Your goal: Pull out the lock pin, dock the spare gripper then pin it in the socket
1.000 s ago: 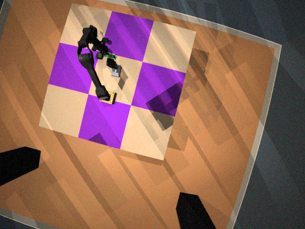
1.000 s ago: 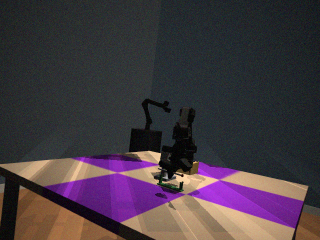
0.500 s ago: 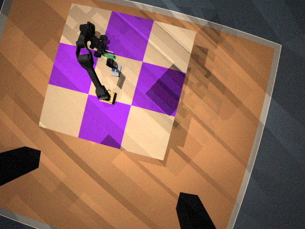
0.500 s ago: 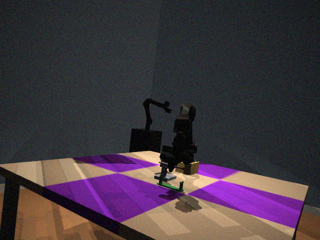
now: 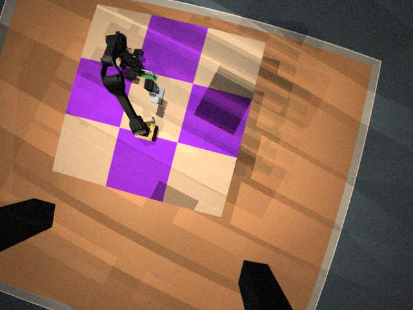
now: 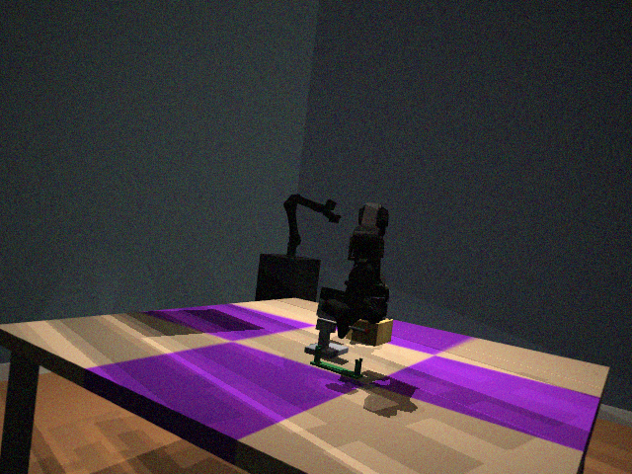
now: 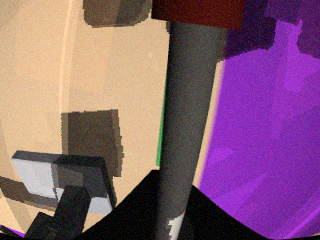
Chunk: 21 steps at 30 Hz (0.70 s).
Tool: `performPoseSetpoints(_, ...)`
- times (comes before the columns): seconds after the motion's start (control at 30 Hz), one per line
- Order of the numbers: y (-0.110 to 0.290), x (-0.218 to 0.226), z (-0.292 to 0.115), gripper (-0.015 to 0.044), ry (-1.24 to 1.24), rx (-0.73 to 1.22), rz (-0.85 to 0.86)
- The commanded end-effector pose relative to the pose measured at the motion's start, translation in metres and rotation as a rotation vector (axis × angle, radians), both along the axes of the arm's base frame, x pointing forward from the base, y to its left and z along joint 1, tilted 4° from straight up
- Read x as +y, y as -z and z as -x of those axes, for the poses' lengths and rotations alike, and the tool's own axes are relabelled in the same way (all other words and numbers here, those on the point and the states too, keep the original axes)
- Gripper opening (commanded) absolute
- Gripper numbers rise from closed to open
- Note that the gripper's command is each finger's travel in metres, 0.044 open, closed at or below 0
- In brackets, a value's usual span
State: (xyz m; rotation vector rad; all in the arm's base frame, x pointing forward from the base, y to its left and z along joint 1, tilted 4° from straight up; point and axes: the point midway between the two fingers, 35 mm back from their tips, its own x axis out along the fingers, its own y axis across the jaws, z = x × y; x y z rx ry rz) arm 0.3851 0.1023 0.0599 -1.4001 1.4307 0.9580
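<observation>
My gripper (image 5: 142, 70) (image 6: 345, 332) (image 7: 163, 178) is shut on the lock pin (image 5: 146, 72) (image 6: 356, 328) (image 7: 192, 100), a grey rod with a dark red head. The pin is held level above the table, clear of the green cradle (image 5: 149, 77) (image 6: 337, 369), whose edge shows as a sliver in the wrist view. The grey mount (image 5: 161, 95) (image 6: 326, 350) (image 7: 32, 176) stands beside the cradle. The black spare gripper (image 5: 150, 84) (image 6: 330, 306) sits at the top of its post. Its spigot and the pin hole are hidden. The pin is apart from the socket.
A yellow block (image 5: 152, 130) (image 6: 374, 332) is by the arm's base, beyond the mount. In the exterior view, another black arm (image 6: 292, 219) stands on a dark pedestal (image 6: 286, 277) beyond the table. The cradle's two uprights stick up near the mount.
</observation>
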Motion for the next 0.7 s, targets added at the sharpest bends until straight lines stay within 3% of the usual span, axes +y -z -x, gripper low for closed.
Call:
performPoseSetpoints(0.0,-0.004,0.004,0.010,0.0000,-0.004,-0.004,-0.005)
performPoseSetpoints(0.67,-0.011,0.013,0.068,0.0000,-0.039,0.003,-0.006)
